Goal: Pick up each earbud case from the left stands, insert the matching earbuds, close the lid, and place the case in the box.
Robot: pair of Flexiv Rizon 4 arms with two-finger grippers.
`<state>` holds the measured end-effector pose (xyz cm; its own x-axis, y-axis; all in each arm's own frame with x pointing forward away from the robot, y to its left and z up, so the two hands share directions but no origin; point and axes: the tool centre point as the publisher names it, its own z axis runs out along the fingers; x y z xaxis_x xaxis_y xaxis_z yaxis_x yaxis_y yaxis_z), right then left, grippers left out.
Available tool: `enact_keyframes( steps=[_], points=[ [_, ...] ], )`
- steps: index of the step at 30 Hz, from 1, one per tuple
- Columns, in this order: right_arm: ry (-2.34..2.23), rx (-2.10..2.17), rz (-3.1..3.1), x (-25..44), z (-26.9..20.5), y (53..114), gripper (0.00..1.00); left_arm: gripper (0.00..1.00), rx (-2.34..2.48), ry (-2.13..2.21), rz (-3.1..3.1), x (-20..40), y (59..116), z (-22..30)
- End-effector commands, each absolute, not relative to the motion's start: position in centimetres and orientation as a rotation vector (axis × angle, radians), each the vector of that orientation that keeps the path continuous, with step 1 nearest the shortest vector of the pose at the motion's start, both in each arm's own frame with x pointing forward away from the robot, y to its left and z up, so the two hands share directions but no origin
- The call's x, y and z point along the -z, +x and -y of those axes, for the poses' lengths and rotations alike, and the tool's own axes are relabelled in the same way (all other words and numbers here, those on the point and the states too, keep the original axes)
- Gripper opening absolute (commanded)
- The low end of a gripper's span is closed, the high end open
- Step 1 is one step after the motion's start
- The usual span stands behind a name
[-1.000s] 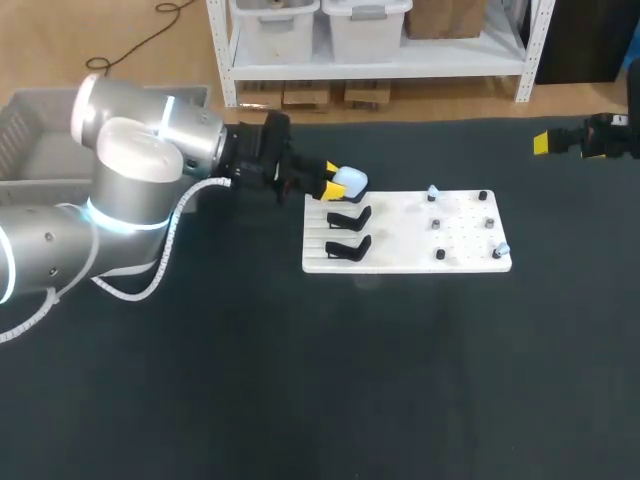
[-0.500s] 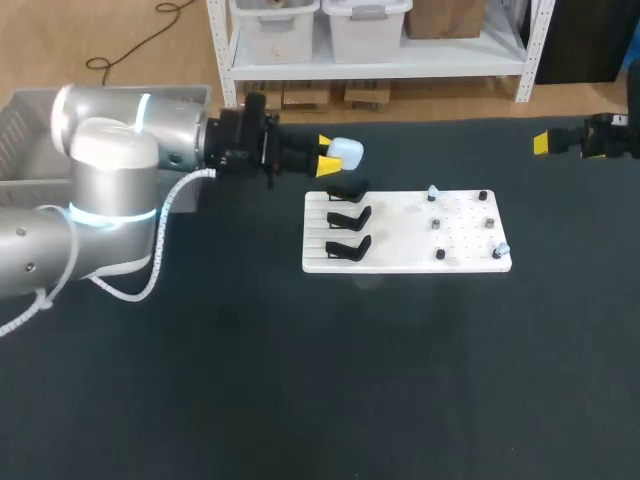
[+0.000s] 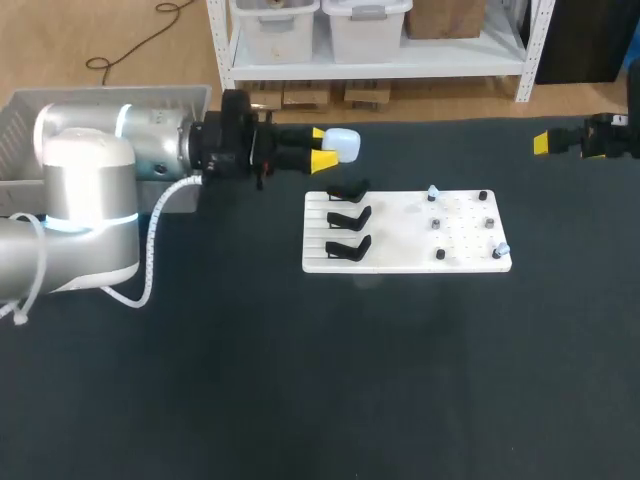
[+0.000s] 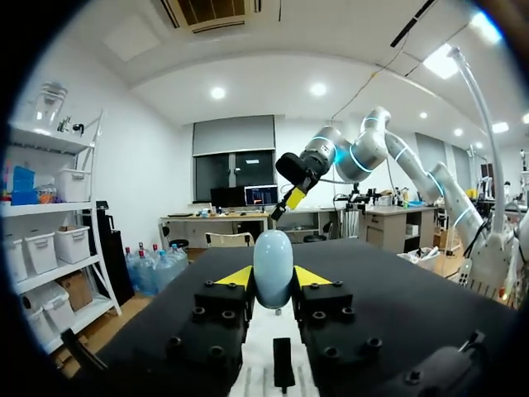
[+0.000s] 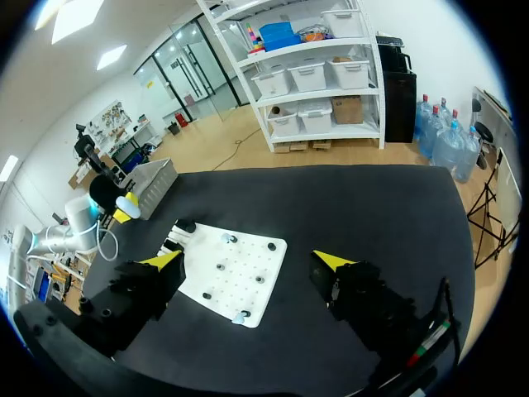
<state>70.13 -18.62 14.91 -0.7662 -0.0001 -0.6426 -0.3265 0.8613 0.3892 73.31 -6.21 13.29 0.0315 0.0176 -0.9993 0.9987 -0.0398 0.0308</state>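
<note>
Dark matting covers the table; a white board (image 3: 400,262) lies at centre frame in the head view, and the three black stands (image 3: 347,216) along its left edge are all bare. Note the change: a second ago your left gripper (image 3: 325,147) sat at the uppermost stand. It has since drawn back and upward in the frame, carrying the pale blue earbud case (image 3: 344,145) clear of the board to upper centre-left. The pickup therefore appears done, and loading the earbuds (image 3: 432,191), which wait on pegs on the board's right half, is likely the next step. Both yellow tips press the case from two sides. Its long axis seems to run along the fingers, with the rounded end jutting toward frame right; in the left wrist view it reads as an upright oval between the tips. You cannot tell where the lid seam lies. Your right gripper (image 5: 248,261) waits at far upper right, fingers spread wide and empty. The grey box (image 3: 25,100) sits at upper left.
</note>
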Motion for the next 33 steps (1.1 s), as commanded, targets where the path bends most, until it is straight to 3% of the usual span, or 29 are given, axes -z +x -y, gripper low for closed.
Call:
enact_keyframes(
  steps=[1,33],
  points=[
    [-0.235,-0.645,-2.372,-14.9,18.6,70.1,1.00,0.00,1.142,1.174,-1.233,-14.2,71.9,5.9],
    [-0.252,-0.652,-2.371,-15.1,18.3,69.9,1.00,0.00,1.175,1.133,-1.220,-15.0,70.3,5.7]
  ],
)
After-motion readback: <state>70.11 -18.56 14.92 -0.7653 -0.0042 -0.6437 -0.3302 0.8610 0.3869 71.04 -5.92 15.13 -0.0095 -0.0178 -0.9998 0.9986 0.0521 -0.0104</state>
